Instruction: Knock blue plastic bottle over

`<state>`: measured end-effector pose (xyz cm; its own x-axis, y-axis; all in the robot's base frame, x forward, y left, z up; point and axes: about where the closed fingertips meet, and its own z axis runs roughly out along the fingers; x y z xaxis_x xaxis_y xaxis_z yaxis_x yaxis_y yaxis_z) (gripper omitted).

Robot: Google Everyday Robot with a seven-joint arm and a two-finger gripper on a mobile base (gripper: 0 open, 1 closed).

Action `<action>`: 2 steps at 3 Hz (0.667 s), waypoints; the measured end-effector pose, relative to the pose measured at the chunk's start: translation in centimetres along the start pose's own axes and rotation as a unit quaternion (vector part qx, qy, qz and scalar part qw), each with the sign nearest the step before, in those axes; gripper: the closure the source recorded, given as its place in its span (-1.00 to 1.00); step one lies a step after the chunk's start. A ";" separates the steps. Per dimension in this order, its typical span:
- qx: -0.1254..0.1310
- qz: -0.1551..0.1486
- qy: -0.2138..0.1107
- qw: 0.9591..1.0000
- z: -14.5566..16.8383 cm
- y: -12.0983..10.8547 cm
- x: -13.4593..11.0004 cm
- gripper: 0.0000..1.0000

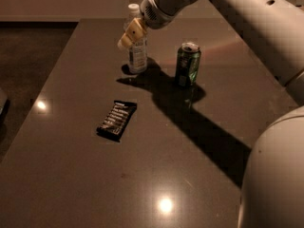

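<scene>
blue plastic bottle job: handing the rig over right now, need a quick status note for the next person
The gripper hangs at the upper part of the blue plastic bottle, overlapping it in the camera view; contact cannot be judged.
The bottle stands upright at the far side of the table. The green can is upright beside it, apart.
Done: approach. Left: push the bottle over, sparing the can.
</scene>
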<state>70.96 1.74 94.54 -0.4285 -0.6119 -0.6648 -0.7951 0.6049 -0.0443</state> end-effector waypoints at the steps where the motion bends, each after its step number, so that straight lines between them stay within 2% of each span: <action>1: -0.007 0.002 -0.007 1.000 0.2 0.1 -0.4 -0.16; 2: -0.013 -0.006 -0.026 1.000 -0.7 0.6 -1.1 0.31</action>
<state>70.61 2.46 95.82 -0.3962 -0.5921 -0.7018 -0.8119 0.5828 -0.0333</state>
